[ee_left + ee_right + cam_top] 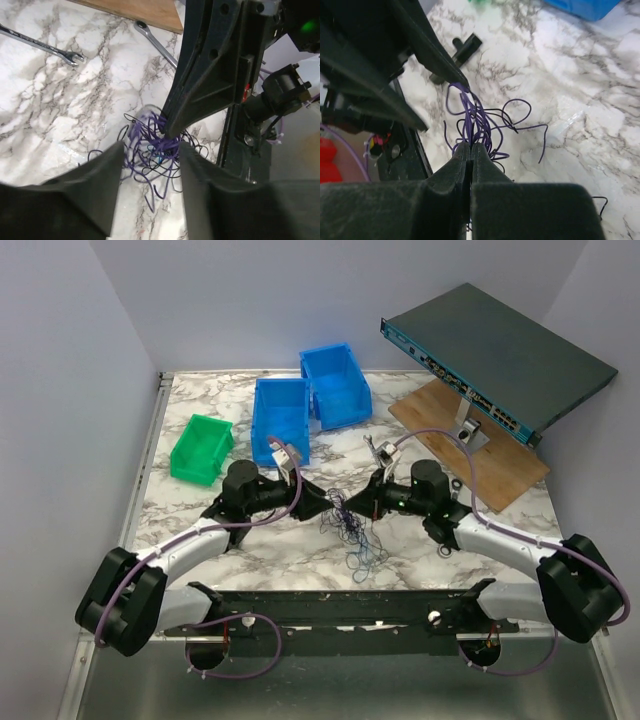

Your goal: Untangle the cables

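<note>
Several cables (pixel 471 119) pinched by right pincer (pixel 470 146), left pincer (pixel 151 146) parted.

On the white marble-patterned bench (pixel 190 540), a green plastic bin (pixel 202 448) sits at ten o'clock, two blue plastic bins (pixel 280 418) (pixel 336 385) at twelve, and a wooden board (pixel 505 468) under a tilted dark network switch (pixel 500 352) at two, with two silver wrenches (pixel 45 46) (pixel 156 45) beside the board.

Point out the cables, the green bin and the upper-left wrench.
cables (pixel 345 525), top view, middle of the tangle.
green bin (pixel 196 472), top view, its near wall.
wrench (pixel 37 44), left wrist view, middle of its shaft.
</note>
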